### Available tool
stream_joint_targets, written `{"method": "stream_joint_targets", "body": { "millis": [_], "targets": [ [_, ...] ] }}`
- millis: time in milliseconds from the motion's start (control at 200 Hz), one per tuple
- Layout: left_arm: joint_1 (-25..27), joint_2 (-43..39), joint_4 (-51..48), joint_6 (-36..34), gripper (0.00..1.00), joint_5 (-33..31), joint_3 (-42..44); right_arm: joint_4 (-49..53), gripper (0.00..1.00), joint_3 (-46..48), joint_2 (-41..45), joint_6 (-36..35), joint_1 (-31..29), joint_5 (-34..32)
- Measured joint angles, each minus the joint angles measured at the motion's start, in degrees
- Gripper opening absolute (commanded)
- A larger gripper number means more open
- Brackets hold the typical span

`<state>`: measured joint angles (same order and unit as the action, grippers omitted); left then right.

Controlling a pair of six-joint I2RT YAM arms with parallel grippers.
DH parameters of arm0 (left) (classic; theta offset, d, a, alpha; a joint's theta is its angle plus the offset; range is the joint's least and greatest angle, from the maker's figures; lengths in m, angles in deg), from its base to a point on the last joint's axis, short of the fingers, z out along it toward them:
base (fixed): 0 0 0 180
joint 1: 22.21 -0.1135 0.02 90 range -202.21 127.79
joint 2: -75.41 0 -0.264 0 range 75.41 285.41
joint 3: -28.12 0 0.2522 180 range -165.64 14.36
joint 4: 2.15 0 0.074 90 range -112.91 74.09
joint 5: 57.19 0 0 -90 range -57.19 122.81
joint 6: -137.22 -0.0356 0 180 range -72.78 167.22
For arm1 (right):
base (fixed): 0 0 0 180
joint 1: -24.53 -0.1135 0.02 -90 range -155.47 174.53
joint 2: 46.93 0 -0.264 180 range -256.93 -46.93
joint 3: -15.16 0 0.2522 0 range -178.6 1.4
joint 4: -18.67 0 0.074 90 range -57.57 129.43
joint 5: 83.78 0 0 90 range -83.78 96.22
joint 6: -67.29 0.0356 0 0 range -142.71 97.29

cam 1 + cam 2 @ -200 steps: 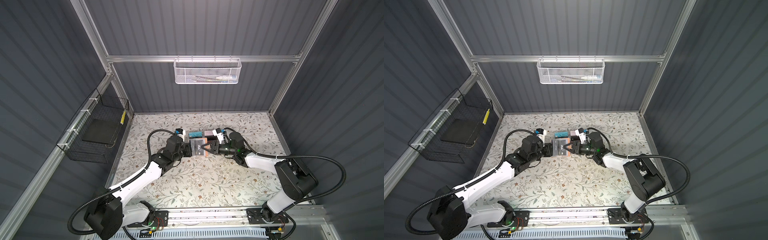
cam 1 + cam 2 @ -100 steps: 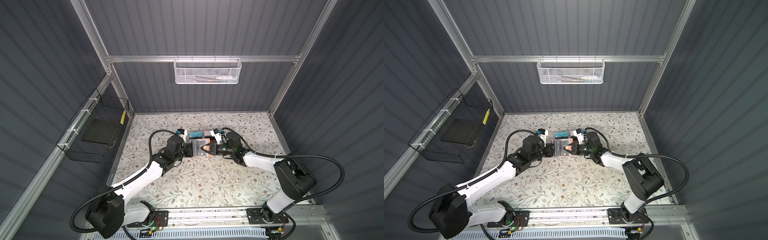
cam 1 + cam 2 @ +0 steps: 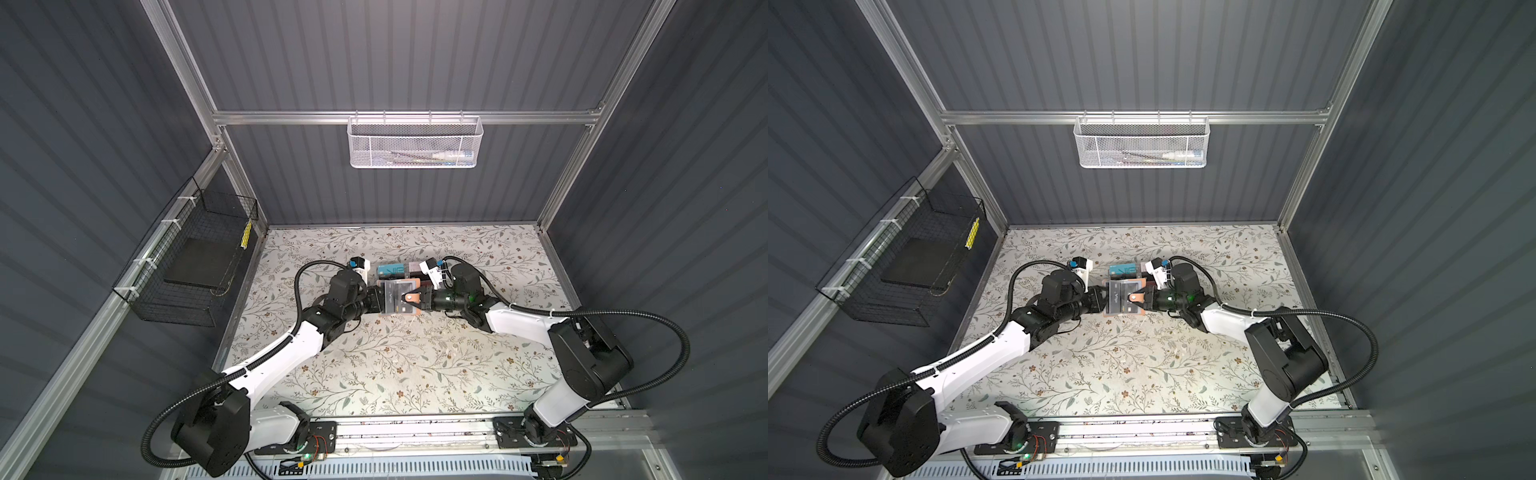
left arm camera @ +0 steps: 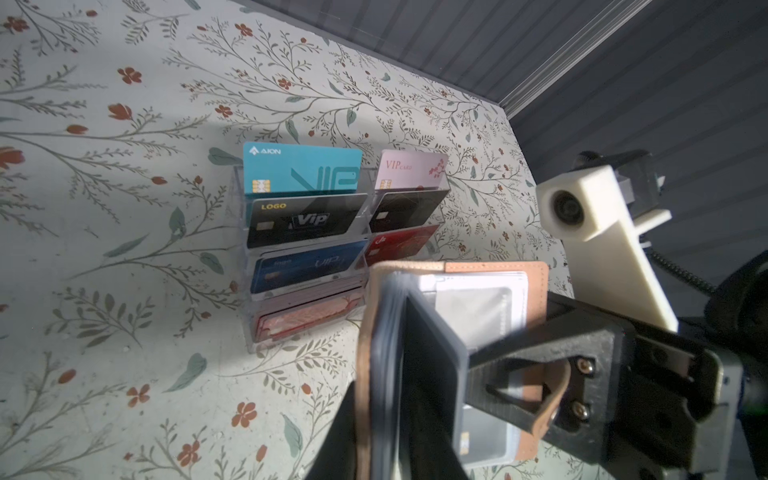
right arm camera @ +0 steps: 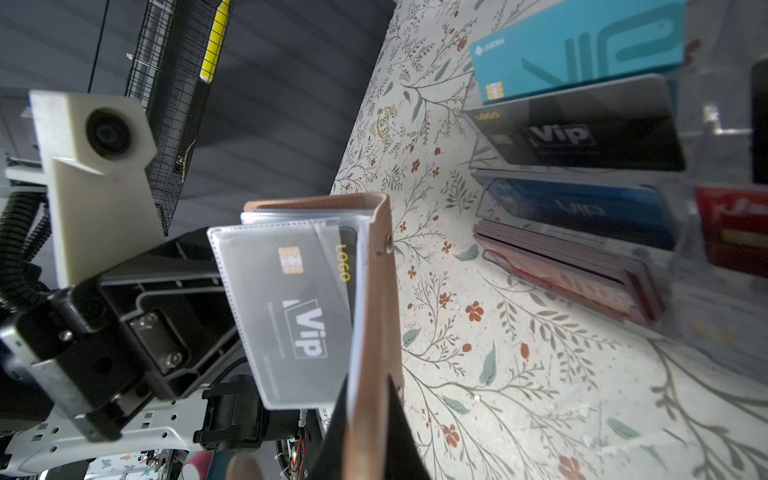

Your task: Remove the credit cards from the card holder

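The tan card holder (image 3: 399, 297) (image 3: 1121, 296) hangs open above the middle of the table, between both grippers. My left gripper (image 3: 380, 300) (image 4: 386, 407) is opening around its left cover and grey pocket pages (image 4: 384, 332). The right cover (image 5: 374, 291) stands between the fingers of my right gripper (image 3: 415, 300) (image 5: 370, 399), which is shut on it. A black "Vip" credit card (image 5: 299, 316) sits in a loose clear pocket page that fans out from the spine. The holder's strap (image 4: 548, 399) lies at the right gripper's fingers.
Just behind the holder stands a clear acrylic rack (image 3: 392, 270) (image 4: 249, 324) with teal (image 4: 303, 170), pink (image 4: 411, 170), black, blue and red cards. A black wire basket (image 3: 195, 257) hangs on the left wall. On the back wall hangs a white mesh basket (image 3: 415, 143).
My right gripper has shut on the holder's right cover; a second ago it stood open. The left arm has barely moved.
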<state>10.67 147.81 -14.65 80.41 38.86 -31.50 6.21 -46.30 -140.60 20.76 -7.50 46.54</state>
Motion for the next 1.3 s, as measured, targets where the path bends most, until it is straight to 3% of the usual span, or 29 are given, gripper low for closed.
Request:
{"method": "stream_joint_targets", "body": {
  "millis": [185,485,710,921,1121,1301],
  "targets": [
    [-0.68,-0.04,1.01,0.98,0.47,-0.02,0.31,4.42,0.00,-0.74,0.46,0.07,0.00,-1.09],
    [-2.12,-2.69,1.11,3.63,0.66,-0.35,2.75,7.02,0.00,-1.44,0.94,1.77,-1.42,-3.17],
    [-2.23,-11.50,-0.87,5.20,0.76,-3.17,7.50,5.92,0.00,-0.46,0.94,3.43,-4.55,-4.09],
    [-2.25,-19.63,-3.08,7.41,0.99,-5.05,13.00,2.62,0.00,2.49,-0.79,5.18,-5.86,-5.20],
    [-2.23,-20.61,-1.38,9.73,1.00,-4.28,16.81,-0.87,0.00,7.41,-4.35,6.97,-6.47,-6.91],
    [-2.23,-15.39,5.97,13.60,1.00,0.72,21.22,-1.38,0.00,9.14,-5.95,7.10,-6.75,-9.62]
  ]
}}
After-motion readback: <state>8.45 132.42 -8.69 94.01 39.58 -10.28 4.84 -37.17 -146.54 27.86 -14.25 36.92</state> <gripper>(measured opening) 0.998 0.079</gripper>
